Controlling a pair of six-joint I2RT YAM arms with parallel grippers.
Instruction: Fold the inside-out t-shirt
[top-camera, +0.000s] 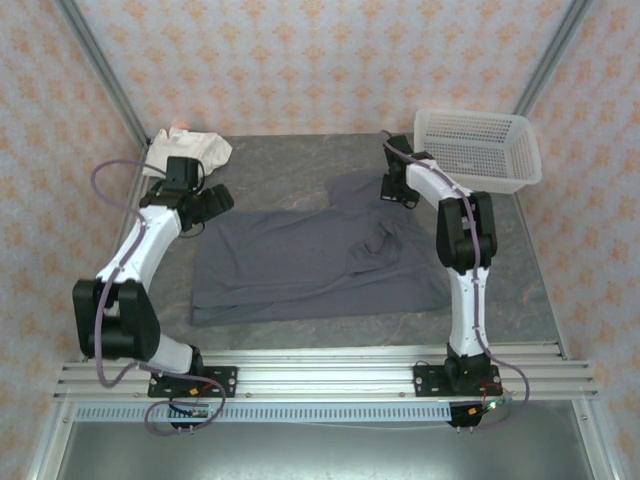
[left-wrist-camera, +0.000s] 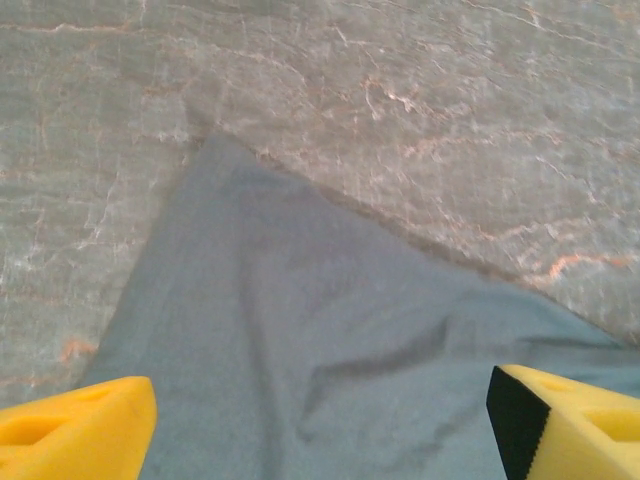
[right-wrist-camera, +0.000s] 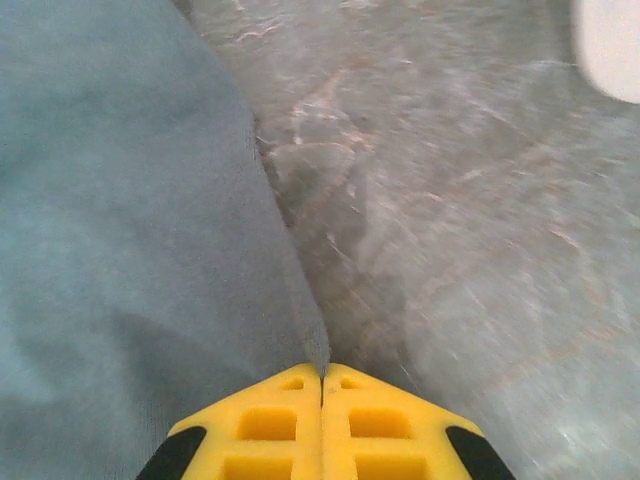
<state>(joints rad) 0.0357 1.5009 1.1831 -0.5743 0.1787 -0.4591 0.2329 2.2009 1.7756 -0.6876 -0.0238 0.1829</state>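
Grey marbled table under everything. Dark slate-grey t-shirt spread mid-table between arms, mostly flat, rumpled fold toward right side. White mesh basket at far right corner. Cream garment bunched at far left corner. Left gripper over shirt's pointed corner, jaws wide apart. Right gripper at shirt's far right edge, jaws pressed together; cloth pinched or not, cannot tell.
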